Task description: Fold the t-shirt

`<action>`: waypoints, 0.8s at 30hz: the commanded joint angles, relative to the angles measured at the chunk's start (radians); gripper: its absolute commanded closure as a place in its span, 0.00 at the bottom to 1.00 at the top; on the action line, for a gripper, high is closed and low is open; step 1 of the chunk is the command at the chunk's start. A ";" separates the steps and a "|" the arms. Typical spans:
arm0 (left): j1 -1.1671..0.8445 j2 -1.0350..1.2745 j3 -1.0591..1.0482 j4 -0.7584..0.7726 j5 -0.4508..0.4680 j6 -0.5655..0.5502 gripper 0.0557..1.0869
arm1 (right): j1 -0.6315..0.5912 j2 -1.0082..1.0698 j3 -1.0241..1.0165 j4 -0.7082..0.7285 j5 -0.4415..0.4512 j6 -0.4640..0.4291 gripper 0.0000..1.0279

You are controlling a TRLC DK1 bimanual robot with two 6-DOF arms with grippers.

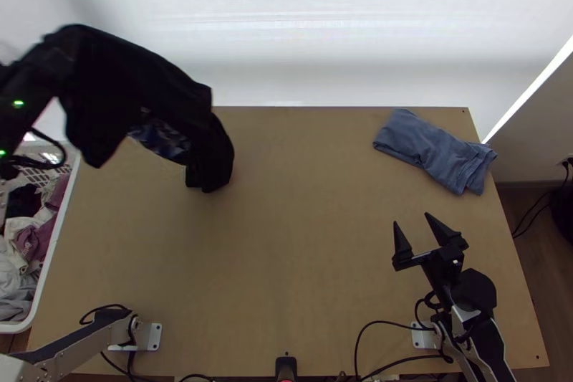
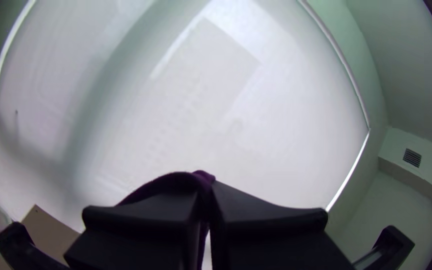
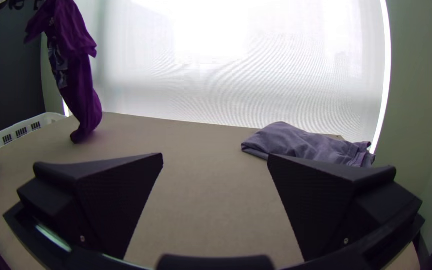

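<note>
Dangling, clamped in left gripper (image 2: 205, 189), near tabletop (image 1: 301, 239) far left corner: purple t-shirt (image 3: 78, 75), likely light, floppy; right gripper (image 1: 411, 218), spread wide, best takes lower end.

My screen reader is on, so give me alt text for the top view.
A dark t-shirt hangs from the left arm over the table's far left part. The right gripper is open and empty. Folded blue-grey cloth lies by the far right corner.
</note>
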 commanded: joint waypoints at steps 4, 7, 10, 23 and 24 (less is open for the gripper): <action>0.138 -0.070 0.058 0.081 -0.017 0.012 0.96 | 0.011 -0.004 -0.010 0.014 0.007 0.004 0.04; 0.160 -0.088 0.058 0.101 -0.017 0.025 0.96 | 0.011 -0.004 -0.010 0.014 0.007 0.004 0.04; 0.152 -0.102 0.051 0.100 -0.014 0.039 0.96 | 0.011 -0.004 -0.010 0.014 0.007 0.004 0.04; -0.247 -0.091 -0.016 -0.025 -0.050 0.068 0.96 | 0.011 -0.004 -0.010 0.014 0.007 0.004 0.04; -0.290 -0.088 -0.038 -0.028 -0.074 0.084 0.96 | 0.011 -0.004 -0.010 0.014 0.007 0.004 0.04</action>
